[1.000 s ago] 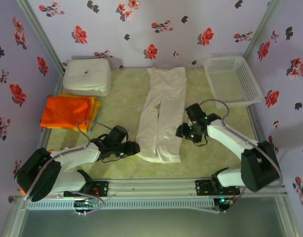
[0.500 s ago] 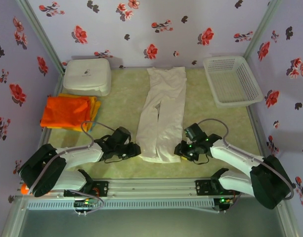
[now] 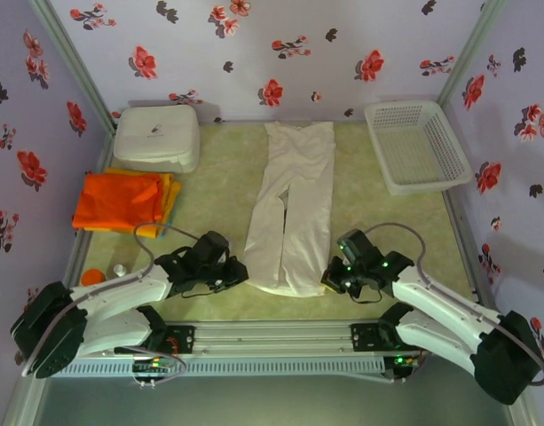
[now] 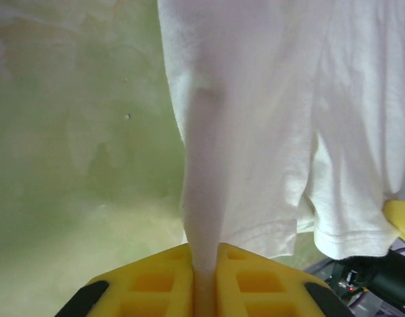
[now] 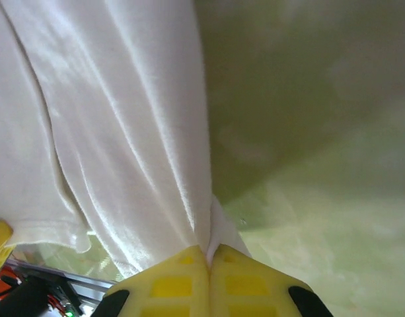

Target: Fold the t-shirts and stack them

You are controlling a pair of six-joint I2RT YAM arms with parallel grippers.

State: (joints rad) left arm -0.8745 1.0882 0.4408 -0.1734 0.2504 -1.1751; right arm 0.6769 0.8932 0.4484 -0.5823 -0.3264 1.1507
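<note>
An off-white t-shirt (image 3: pixel 294 195) lies lengthwise down the middle of the table, folded into a long narrow strip. My left gripper (image 3: pixel 239 272) is shut on its near left edge; in the left wrist view the cloth (image 4: pixel 255 132) runs pinched between the yellow fingers (image 4: pixel 156 284). At the near right edge my right gripper (image 3: pixel 329 280) is shut on the same shirt (image 5: pixel 123 132), its yellow fingers (image 5: pixel 248 284) pressed together on a fold. A folded orange t-shirt (image 3: pixel 121 202) rests on a yellow one (image 3: pixel 171 191) at the left.
A white rounded box (image 3: pixel 156 138) stands at the back left and a white mesh basket (image 3: pixel 418 146) at the back right. Small items, one orange (image 3: pixel 92 277), lie near the left front edge. Flowered walls close in three sides.
Both grippers have closed on the shirt's near corners. The right arm moved toward the near edge, and the left arm drew back a little. The shirt's near hem has bunched slightly.
</note>
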